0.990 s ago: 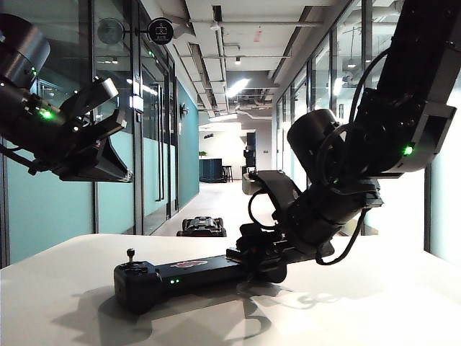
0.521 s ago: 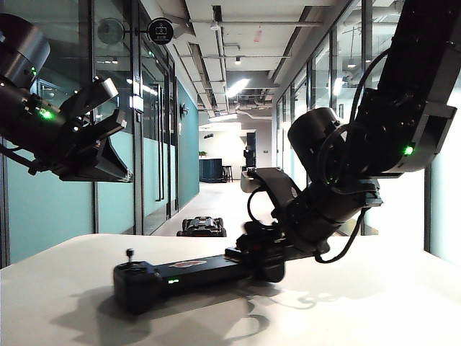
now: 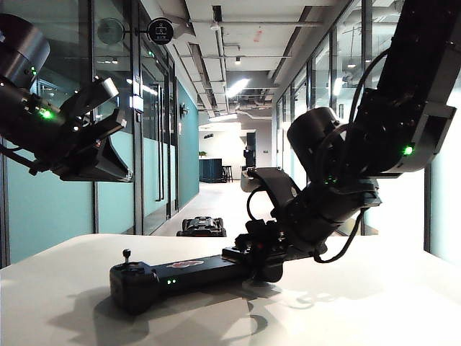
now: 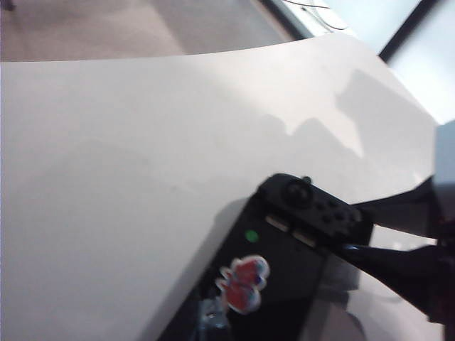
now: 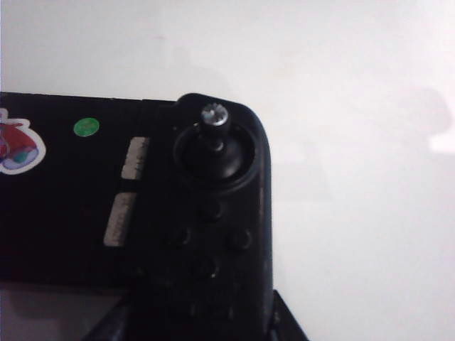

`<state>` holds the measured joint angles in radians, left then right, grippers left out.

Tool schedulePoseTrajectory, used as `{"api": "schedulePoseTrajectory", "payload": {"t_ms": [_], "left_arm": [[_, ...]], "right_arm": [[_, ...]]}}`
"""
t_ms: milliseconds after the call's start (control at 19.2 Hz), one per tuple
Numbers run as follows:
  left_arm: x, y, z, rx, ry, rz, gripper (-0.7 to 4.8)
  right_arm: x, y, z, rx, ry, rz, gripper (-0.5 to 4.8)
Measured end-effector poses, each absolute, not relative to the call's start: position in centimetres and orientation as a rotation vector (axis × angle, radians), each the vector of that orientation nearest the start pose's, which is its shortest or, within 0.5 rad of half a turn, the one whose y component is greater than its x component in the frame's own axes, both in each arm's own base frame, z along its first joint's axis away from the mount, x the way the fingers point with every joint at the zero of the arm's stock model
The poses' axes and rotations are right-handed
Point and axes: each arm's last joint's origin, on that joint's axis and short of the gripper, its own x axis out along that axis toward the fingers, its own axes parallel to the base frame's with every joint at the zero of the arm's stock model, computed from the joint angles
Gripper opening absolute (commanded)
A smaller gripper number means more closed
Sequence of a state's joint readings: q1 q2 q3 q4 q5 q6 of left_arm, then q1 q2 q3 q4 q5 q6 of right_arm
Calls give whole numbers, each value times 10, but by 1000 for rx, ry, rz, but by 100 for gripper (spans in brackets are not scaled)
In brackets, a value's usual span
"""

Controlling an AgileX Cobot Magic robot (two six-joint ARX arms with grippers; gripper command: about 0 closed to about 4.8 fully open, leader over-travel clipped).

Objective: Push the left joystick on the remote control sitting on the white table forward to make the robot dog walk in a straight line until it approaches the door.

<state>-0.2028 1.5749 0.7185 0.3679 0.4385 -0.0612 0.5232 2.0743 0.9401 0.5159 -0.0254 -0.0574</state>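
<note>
The remote control (image 3: 184, 274) lies flat on the white table (image 3: 374, 310), its long body running across the exterior view. The left joystick (image 3: 127, 254) stands up as a thin stem with a round cap at the controller's left end, with nothing touching it. The right gripper (image 3: 252, 261) is down at the controller's other end, low over the tabletop and against the controller's body; it is gripping the controller. The right wrist view looks down on the controller's left end, showing the same joystick (image 5: 213, 117), a green light (image 5: 86, 127) and a red sticker (image 5: 18, 150). The left gripper (image 3: 108, 108) hangs high above the table at the left, well clear of the controller, fingers closed and empty. Beyond the table's far edge, the robot dog (image 3: 202, 226) crouches low on the corridor floor.
</note>
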Motion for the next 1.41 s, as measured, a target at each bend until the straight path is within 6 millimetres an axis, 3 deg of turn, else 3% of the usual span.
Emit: {"api": "schedulePoseTrajectory", "payload": {"t_ms": [313, 521, 990, 1407], "left_arm": [[302, -75, 177, -118, 511, -622, -5], [311, -78, 160, -125, 558, -664, -5], [371, -94, 133, -101, 571, -813, -5], [404, -116, 114, -86, 585, -890, -5]], "right_arm": [[335, 187, 82, -107, 598, 306, 165], [335, 186, 82, -52, 597, 224, 165], [336, 184, 83, -35, 572, 98, 165], [336, 183, 83, -39, 561, 65, 165]]}}
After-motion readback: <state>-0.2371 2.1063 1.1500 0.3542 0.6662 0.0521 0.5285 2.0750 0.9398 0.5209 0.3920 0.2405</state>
